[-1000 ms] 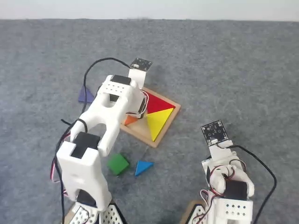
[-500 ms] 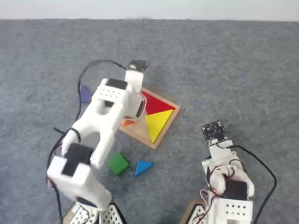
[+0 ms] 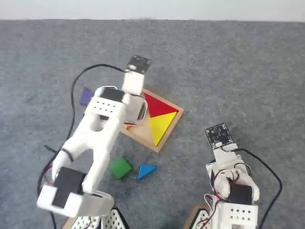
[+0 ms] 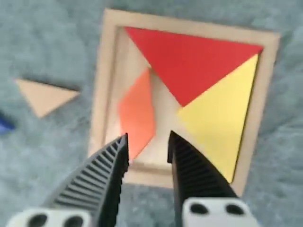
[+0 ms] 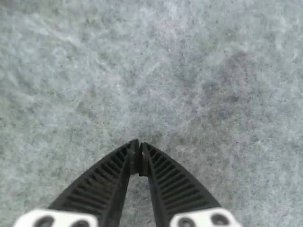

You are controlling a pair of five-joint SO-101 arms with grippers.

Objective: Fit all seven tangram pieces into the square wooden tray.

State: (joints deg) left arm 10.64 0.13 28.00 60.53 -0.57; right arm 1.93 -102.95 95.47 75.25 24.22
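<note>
My left hand hangs open and empty over the tray, where the orange piece lies beside the red triangle. I'd lift straight up without nudging it, then go for the tan triangle beside the tray.

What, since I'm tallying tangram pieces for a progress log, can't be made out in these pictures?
High view: the left arm covers the tray's left part, hiding nearly all of the orange piece.
High view: the purple triangle is partly behind that arm.
Left wrist view: a blue scrap is cut off by the picture's edge; which piece it is cannot be told.
</note>
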